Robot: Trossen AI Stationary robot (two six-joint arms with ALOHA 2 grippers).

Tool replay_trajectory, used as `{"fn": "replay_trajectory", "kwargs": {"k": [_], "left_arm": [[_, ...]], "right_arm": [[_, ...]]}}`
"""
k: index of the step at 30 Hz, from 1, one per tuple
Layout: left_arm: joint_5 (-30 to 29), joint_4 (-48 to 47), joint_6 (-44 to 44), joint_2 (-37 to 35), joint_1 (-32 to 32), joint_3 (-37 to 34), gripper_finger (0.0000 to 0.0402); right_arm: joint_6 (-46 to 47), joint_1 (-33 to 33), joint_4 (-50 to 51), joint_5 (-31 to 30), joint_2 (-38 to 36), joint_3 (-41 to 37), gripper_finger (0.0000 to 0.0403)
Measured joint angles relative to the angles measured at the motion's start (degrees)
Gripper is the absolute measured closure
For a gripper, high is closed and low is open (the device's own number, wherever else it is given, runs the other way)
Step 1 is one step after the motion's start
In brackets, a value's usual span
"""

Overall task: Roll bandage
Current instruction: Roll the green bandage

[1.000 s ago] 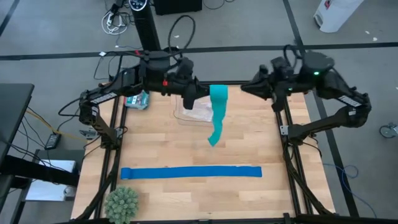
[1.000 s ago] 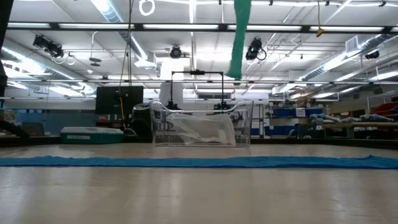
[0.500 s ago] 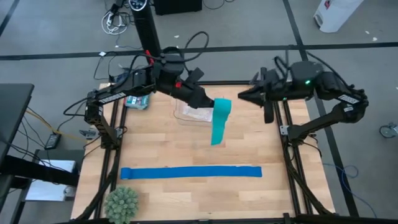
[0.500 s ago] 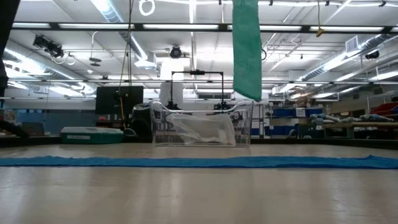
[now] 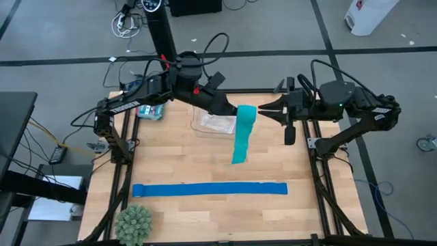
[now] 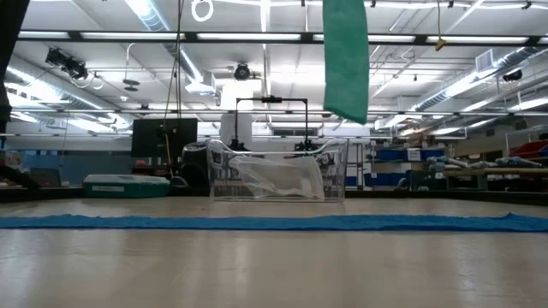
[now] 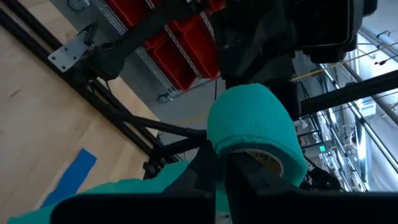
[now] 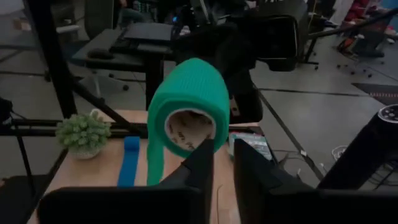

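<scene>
The bandage is a teal roll [image 5: 246, 113] with a long free tail [image 5: 239, 147] hanging from it. The tail also shows in the low view [image 6: 346, 60], its lower end clear of the table. My left gripper [image 5: 231, 109] is shut on the roll, high over the table's far middle. My right gripper [image 5: 268, 111] stands level just to the right of the roll. It points at the roll's open core [image 8: 189, 130], and its fingers [image 8: 205, 163] are a narrow gap apart. My left gripper holds the roll at the end turned toward it [image 7: 249, 149], coming level from the table's far left. One finger seems to reach into the cardboard core while the other lies outside on the wound cloth. The roll is lifted clear and the tail hangs slack below. Whether my right gripper touches the roll, I cannot tell.
A royal-blue strip [image 5: 209, 189] lies flat across the table's near half. A clear plastic bin [image 5: 213, 124] stands at the far middle, under the left arm. A small teal box [image 5: 150, 111] is at the far left, a spiky green plant [image 5: 133, 223] at the near left corner.
My left gripper has carried the roll toward the table's right and a little nearer. The tail, twisted before, has turned and now hangs flat and straight. My right gripper has moved toward the table's left, up close to the roll.
</scene>
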State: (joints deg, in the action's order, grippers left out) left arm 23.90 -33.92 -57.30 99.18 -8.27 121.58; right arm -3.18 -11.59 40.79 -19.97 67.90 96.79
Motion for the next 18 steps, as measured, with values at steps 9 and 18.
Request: {"fn": "replay_trajectory", "kwargs": {"k": [9,18], "left_arm": [[-0.85,0.27,0.00,-0.02,0.02,0.00,0.0379],[-2.20,0.34,-0.36,-0.09,0.04,0.00,0.0379]], "right_arm": [[0.29,0.02,-3.08,-1.68,0.00,0.00,0.0238],[-1.70,-0.05,-4.79,-0.20,2.73,0.00,0.0203]]}}
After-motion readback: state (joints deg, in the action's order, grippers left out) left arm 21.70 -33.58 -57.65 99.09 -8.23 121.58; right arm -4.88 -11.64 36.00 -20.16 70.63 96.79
